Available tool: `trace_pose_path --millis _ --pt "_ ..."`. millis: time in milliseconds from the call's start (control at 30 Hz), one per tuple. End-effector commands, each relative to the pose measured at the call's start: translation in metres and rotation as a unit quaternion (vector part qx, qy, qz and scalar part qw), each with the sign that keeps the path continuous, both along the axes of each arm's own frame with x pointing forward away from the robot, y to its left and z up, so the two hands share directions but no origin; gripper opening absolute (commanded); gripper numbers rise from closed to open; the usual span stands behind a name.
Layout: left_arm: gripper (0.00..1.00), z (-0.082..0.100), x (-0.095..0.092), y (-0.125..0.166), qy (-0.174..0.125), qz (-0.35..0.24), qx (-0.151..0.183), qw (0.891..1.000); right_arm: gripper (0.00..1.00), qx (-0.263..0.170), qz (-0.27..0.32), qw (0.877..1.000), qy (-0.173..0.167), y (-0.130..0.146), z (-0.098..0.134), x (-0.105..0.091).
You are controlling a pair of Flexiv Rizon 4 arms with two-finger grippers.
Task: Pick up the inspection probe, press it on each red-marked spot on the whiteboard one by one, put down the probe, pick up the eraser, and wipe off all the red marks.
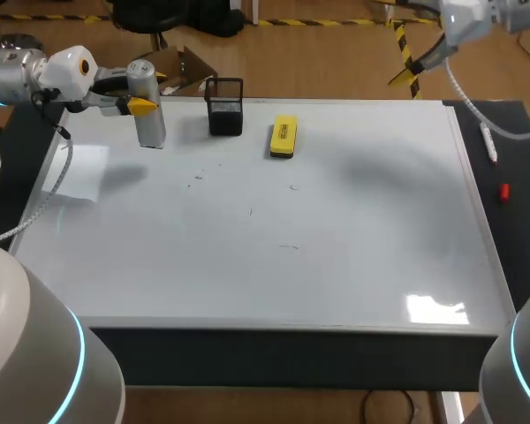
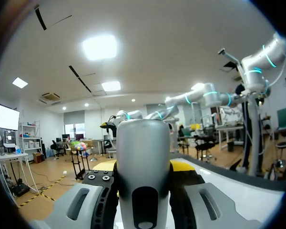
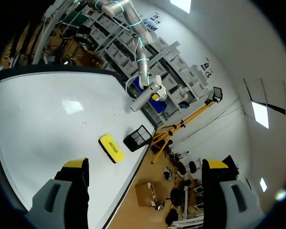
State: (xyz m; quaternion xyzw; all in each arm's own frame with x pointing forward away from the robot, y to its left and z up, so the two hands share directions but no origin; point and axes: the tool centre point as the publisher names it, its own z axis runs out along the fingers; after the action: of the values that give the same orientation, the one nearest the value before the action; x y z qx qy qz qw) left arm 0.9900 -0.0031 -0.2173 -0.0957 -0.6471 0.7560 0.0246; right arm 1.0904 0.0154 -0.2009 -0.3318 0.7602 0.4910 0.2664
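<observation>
The inspection probe (image 1: 150, 124), a grey cylinder, hangs upright over the whiteboard's (image 1: 291, 274) far left corner. My left gripper (image 1: 144, 100) is shut on its upper part. In the left wrist view the probe (image 2: 143, 157) fills the space between the fingers (image 2: 81, 205). The yellow eraser (image 1: 283, 137) lies flat near the board's far edge, right of the probe. Only a few faint small marks (image 1: 251, 210) show on the board; I see no clear red in them. My right gripper (image 3: 145, 167) is open and empty, high above the board's far right side, looking down on the eraser (image 3: 111, 148) and the probe (image 3: 139, 101).
A black mesh holder (image 1: 224, 108) stands between the probe and the eraser at the far edge. On the dark strip right of the board lie a white pen (image 1: 488, 141) and a small red cap (image 1: 504, 192). My right arm (image 1: 455, 31) enters at the far right corner.
</observation>
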Motion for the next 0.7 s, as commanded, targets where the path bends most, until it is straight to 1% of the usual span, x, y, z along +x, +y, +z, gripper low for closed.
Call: trace_pose_path --millis 33,400,533,700 --pt "0.00 0.003 -0.002 -0.001 -0.001 0.002 0.002 1.000 1.00 -0.003 0.002 1.000 0.000 -0.001 0.001 0.001" --pt "0.00 0.002 0.000 -0.003 0.002 -0.004 0.003 1.000 1.00 -0.003 0.002 1.000 0.000 -0.001 0.001 0.001" --pt "0.00 0.004 0.010 -0.009 -0.002 -0.018 0.009 1.000 1.00 -0.003 0.002 1.000 0.000 -0.001 0.001 0.001" --pt "0.00 0.018 0.026 -0.022 -0.023 -0.042 0.012 0.999 1.00 -0.003 0.002 1.000 0.000 -0.001 0.001 0.001"
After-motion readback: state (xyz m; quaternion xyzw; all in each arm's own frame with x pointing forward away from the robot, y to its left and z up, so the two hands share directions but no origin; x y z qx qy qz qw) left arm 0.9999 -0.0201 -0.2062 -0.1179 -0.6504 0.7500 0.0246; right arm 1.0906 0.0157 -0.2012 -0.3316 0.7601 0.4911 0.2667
